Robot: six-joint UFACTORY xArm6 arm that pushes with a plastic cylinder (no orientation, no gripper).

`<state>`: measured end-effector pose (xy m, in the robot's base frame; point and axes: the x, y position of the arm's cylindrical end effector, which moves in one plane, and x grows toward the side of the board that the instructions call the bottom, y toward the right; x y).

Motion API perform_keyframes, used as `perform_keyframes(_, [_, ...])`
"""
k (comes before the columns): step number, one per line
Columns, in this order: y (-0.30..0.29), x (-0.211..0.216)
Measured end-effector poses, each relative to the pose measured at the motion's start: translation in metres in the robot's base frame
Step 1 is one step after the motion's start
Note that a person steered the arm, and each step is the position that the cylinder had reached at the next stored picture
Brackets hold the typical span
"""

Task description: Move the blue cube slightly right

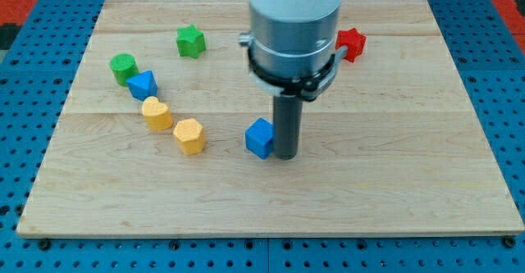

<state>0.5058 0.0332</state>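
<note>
The blue cube sits near the middle of the wooden board. My tip rests on the board right beside the cube, on its right side, touching or nearly touching it. The dark rod rises from there into the arm's grey and white body, which hides part of the board toward the view's top.
A second blue block lies at the left beside a green cylinder. A yellow heart-shaped block and a yellow hexagonal block lie left of the cube. A green star and a red star lie near the top.
</note>
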Motion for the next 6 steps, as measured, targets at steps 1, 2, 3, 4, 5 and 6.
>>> perform_keyframes(1, [0.012, -0.006])
perform_keyframes(2, [0.005, 0.054])
perform_keyframes(3, [-0.068, 0.045])
perform_keyframes(4, [-0.077, 0.006])
perform_keyframes(5, [-0.047, -0.018])
perform_keyframes(6, [-0.054, 0.001])
